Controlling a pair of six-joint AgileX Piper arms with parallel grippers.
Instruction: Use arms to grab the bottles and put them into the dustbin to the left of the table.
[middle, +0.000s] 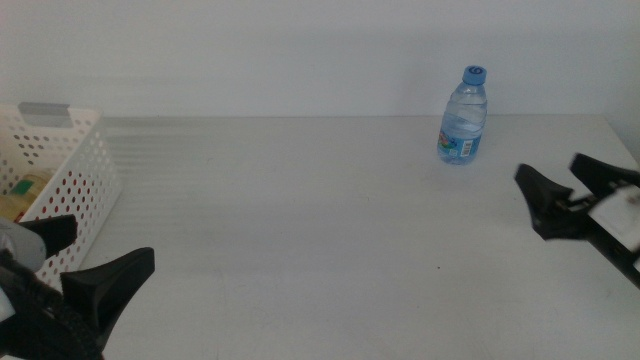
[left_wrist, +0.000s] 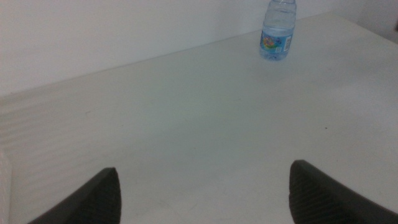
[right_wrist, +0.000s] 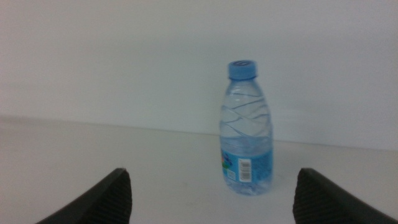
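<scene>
Bare lab-like test bench: plain white table (middle: 330, 230) against blank white wall (middle: 300, 50).

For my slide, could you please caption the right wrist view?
Open right pincer faces upright blue-capped water bottle on the white table.

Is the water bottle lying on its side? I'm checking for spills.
No, the water bottle stands upright on the table, cap on top.

Plain white wall (middle: 300, 50) behind far edge; no markings visible on it.
</scene>
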